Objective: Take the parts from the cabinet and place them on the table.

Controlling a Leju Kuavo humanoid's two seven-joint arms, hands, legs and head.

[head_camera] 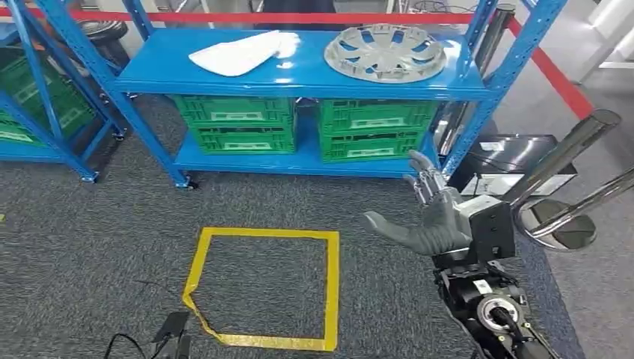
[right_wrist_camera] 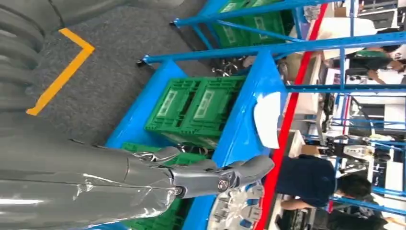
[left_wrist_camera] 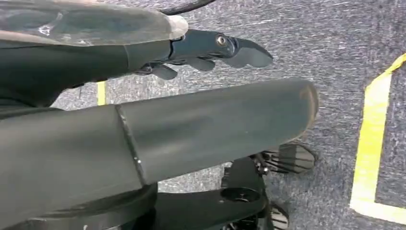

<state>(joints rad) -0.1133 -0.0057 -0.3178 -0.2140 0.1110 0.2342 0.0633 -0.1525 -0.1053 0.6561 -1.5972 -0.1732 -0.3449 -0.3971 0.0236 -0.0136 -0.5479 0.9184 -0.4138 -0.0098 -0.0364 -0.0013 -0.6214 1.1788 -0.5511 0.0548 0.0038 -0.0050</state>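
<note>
Blue cabinet (head_camera: 299, 75), upper frame: silver wheel cover (head_camera: 385, 52) and white part (head_camera: 239, 54) on top shelf, green crates (head_camera: 239, 123) below. Right robot hand (head_camera: 430, 217), lower right, fingers spread, holding nothing. Left wrist view: left robot hand (left_wrist_camera: 210, 50), fingers apart, empty, above grey carpet with yellow tape (left_wrist_camera: 373, 143); right wrist view adds a person (right_wrist_camera: 311, 179) behind the cabinet.

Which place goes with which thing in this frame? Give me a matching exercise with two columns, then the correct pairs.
Things:
1. silver wheel cover
2. white part
3. green crates
4. right hand

Places:
A. lower shelf of the blue rack
B. raised in front of the rack, fingers apart, holding nothing
C. top shelf, on the robot's right side
D. top shelf, on the robot's left side

Pairs: 1-C, 2-D, 3-A, 4-B
</note>
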